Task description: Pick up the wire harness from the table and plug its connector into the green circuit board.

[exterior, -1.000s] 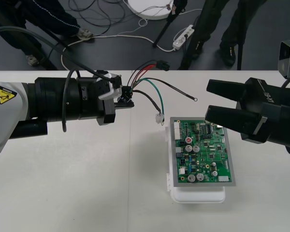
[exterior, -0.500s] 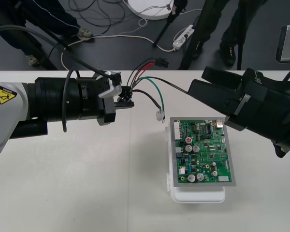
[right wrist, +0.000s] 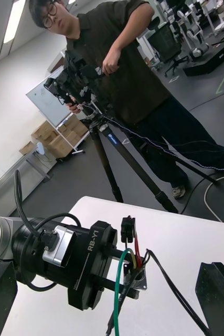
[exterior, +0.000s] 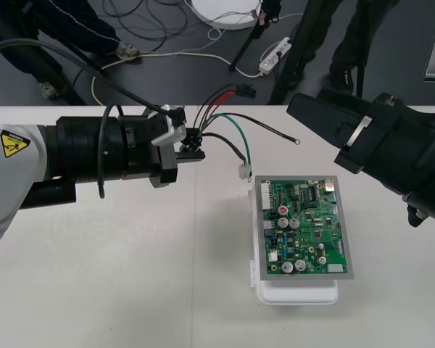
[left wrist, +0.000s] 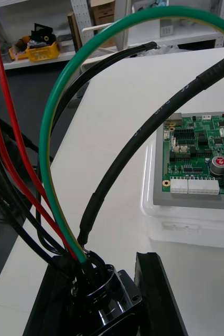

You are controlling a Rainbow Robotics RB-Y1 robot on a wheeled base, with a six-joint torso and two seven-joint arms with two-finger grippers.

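Observation:
My left gripper [exterior: 187, 148] hangs above the table left of the board, shut on the harness's round metal socket [left wrist: 98, 294]. From the socket the wires fan out toward the right. The red ones end in a black plug [exterior: 243, 91] held over the far edge. A green wire [exterior: 232, 129] curves down to a small white connector [exterior: 244, 172] near the board's corner. The green circuit board [exterior: 301, 228] lies on its white base [exterior: 297, 293] at centre right. My right gripper [exterior: 302, 109] hovers beyond the board, open, its fingers [right wrist: 216, 294] wide apart and pointing at the left gripper [right wrist: 125, 283].
A long black wire with a ring end [exterior: 297, 142] trails in the air between the two grippers. The table's far edge [exterior: 58, 107] runs just behind both arms. Bare tabletop [exterior: 130, 275] spreads to the left of the board and toward the front.
My right gripper has swung from beside the board's far right corner up toward the far edge and to the left. The left gripper with the harness has drifted slightly right.

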